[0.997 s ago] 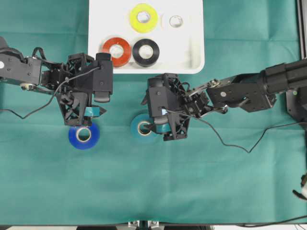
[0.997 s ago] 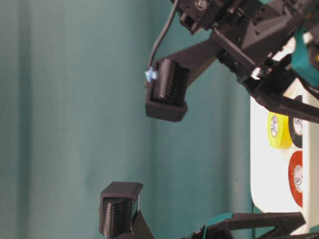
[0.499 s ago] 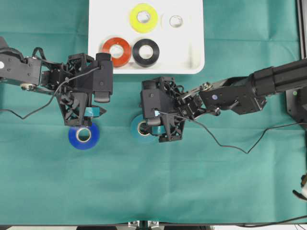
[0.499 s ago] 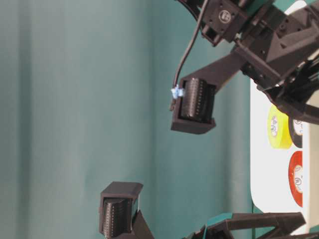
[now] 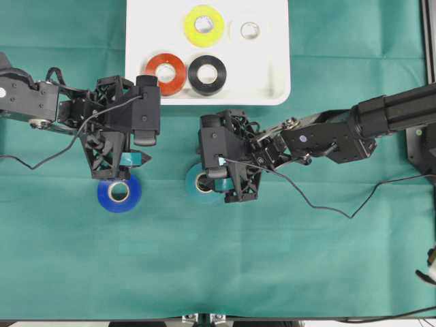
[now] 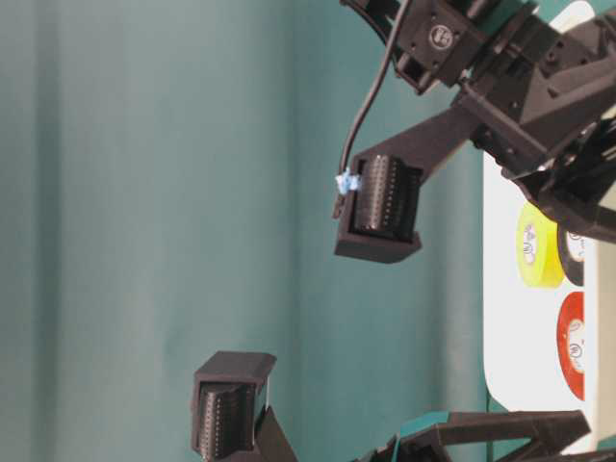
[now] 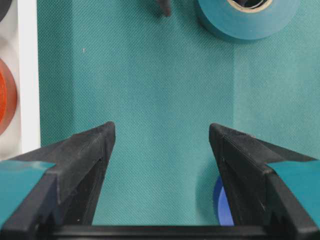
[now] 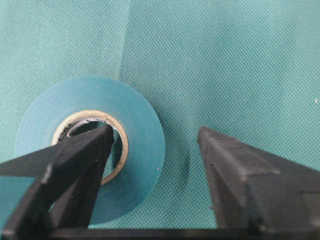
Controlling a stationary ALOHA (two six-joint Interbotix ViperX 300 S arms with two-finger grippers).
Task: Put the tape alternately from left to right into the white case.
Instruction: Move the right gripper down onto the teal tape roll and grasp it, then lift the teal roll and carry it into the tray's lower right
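Teal roll [image 8: 90,147] lies flat on the cloth [image 5: 286,259], just below the case [image 5: 276,68], where red [image 5: 165,73], black [image 5: 207,73], yellow [image 5: 204,25] and white [image 5: 248,30] rolls already sit. Right gripper [image 8: 155,150] straddles one side of the teal ring: one finger [image 8: 75,165] is inside the core, the other outside the wall, with a gap yet to take up, so nothing is gripped. A sound pinch needs both fingers low against the cloth, squeezing the wall squarely before any lift. Left gripper [image 7: 160,150] hangs wide and empty, the blue roll [image 5: 118,193] just beside one finger.
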